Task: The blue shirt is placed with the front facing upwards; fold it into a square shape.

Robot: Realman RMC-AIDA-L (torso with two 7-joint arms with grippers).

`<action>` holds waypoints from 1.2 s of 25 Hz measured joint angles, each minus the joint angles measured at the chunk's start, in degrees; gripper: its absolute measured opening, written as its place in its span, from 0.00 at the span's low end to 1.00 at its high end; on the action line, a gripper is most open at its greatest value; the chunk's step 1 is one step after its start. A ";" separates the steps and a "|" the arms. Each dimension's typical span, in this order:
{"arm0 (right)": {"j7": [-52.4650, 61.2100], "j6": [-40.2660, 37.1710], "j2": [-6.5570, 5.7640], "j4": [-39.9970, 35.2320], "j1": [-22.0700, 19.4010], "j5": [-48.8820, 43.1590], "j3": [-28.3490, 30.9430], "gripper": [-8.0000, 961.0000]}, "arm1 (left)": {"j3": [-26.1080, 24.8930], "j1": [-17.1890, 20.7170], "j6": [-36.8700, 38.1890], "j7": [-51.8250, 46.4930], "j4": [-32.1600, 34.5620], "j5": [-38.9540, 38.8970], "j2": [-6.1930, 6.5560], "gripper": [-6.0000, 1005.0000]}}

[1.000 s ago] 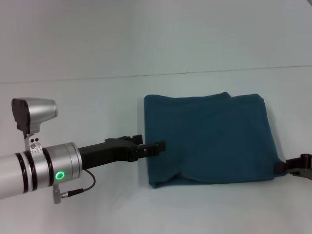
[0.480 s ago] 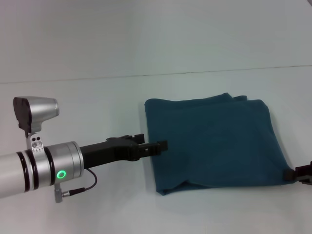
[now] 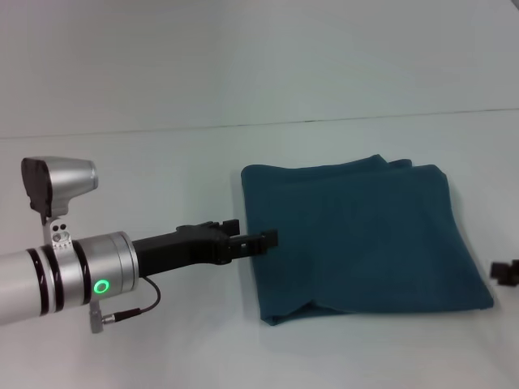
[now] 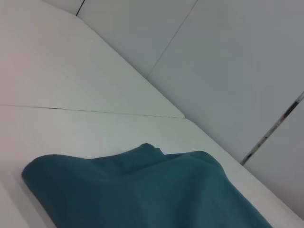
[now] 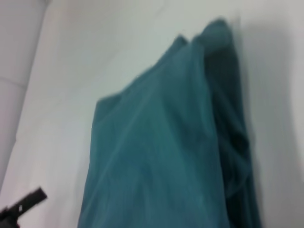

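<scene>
Blue shirt (image 3: 357, 235): it is seen lying flat on the white bench (image 3: 162, 170), toward the right part of it, already folded into a shape close to a square. No lettering is seen on the upper face.

Shape of the fold: the far edge is double, with a small step near the far right corner. The near left corner is lifted a little and a lower layer is seen under it.

Left gripper (image 3: 261, 241): it is held low at the left edge of the shirt, about the middle of that edge. The tips reach the cloth, but they are released, not clenched.

Right gripper (image 3: 506, 271): only a small dark part is seen at the right border of the head view, apart from the near right corner of the shirt. Its state cannot be told.

Step in hand: it is judged that the last fold is finished and only tidying is left.

How it is done well: the left edge should be pressed gently, not pulled, so that the layers are not shifted. The loose near left corner should be tucked flat.
</scene>
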 joint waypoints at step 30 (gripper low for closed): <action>-20.20 17.61 9.54 -2.27 11.44 5.33 -4.65 0.46 | -0.40 -0.24 -0.99 -0.19 -0.06 -0.16 0.02 0.87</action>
